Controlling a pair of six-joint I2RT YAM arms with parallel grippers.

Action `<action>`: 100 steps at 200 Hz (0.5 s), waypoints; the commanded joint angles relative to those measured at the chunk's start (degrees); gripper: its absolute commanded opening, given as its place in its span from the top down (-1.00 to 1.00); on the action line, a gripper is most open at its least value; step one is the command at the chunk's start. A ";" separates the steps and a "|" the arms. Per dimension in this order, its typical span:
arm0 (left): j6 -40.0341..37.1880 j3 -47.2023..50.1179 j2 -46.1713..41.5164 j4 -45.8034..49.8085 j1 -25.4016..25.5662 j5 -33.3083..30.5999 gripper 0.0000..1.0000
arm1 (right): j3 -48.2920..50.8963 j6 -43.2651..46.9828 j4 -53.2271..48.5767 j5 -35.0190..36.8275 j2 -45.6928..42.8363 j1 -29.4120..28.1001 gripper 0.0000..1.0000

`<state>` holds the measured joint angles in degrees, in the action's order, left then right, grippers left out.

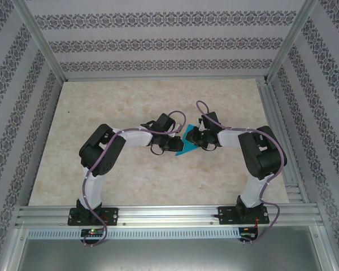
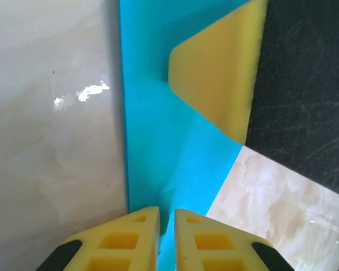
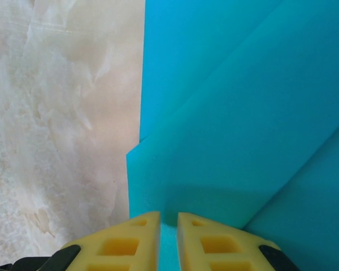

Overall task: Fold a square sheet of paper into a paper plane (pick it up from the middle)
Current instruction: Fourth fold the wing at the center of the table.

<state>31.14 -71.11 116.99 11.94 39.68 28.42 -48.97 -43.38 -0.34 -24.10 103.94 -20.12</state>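
Walls: patterned panels (image 1: 158, 34) in grey and white close in the back and both sides.
Table: a pale marbled table top (image 1: 101, 175) lies under everything.
Rail: an aluminium rail (image 1: 169, 214) runs along the near edge and carries both bases.
Left arm (image 1: 101, 149): its elbow is out to the left and its forearm reaches in toward the centre.
Right arm (image 1: 260, 152): mirrored, with its elbow out to the right, reaching in to meet the other.
Paper: the teal-blue paper sheet (image 1: 186, 145) sits mid-table between the two wrists. It is partly folded, and the right wrist view shows overlapping layers with slanted edges.
Left gripper (image 2: 166, 217): the yellow fingers are drawn almost together, with the paper running into the thin slit, but it is not pinching the sheet.
Right gripper (image 3: 168, 220): much the same, fingers close with teal in the gap, resting on the paper from the opposite side. In the left wrist view, one of its yellow fingers (image 2: 214, 79) lies against the sheet's far part.
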 commanded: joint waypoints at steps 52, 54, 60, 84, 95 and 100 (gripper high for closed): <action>-0.03 3.95 -2.03 6.92 3.02 0.43 0.77 | 0.54 1.33 -6.52 4.23 4.51 0.40 0.66; -0.02 4.07 -2.03 6.99 3.03 0.34 0.77 | 0.61 1.31 -6.47 4.30 4.52 0.38 0.66; -0.09 4.42 -2.06 7.19 3.12 0.19 0.77 | 0.63 1.28 -6.56 4.40 4.60 0.41 0.66; -0.29 5.23 -2.37 7.87 3.37 -0.46 0.78 | 0.54 1.28 -6.62 4.41 5.02 0.39 0.66; -0.40 5.37 -2.55 8.17 3.54 -0.86 0.79 | 0.55 1.21 -6.56 4.41 5.13 0.38 0.66; -0.44 5.37 -2.56 8.38 3.56 -1.06 0.79 | 0.55 1.19 -6.49 4.41 5.16 0.43 0.66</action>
<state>31.14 -68.20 115.18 11.75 41.12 27.20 -49.89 -43.33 -1.48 -24.64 104.60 -20.12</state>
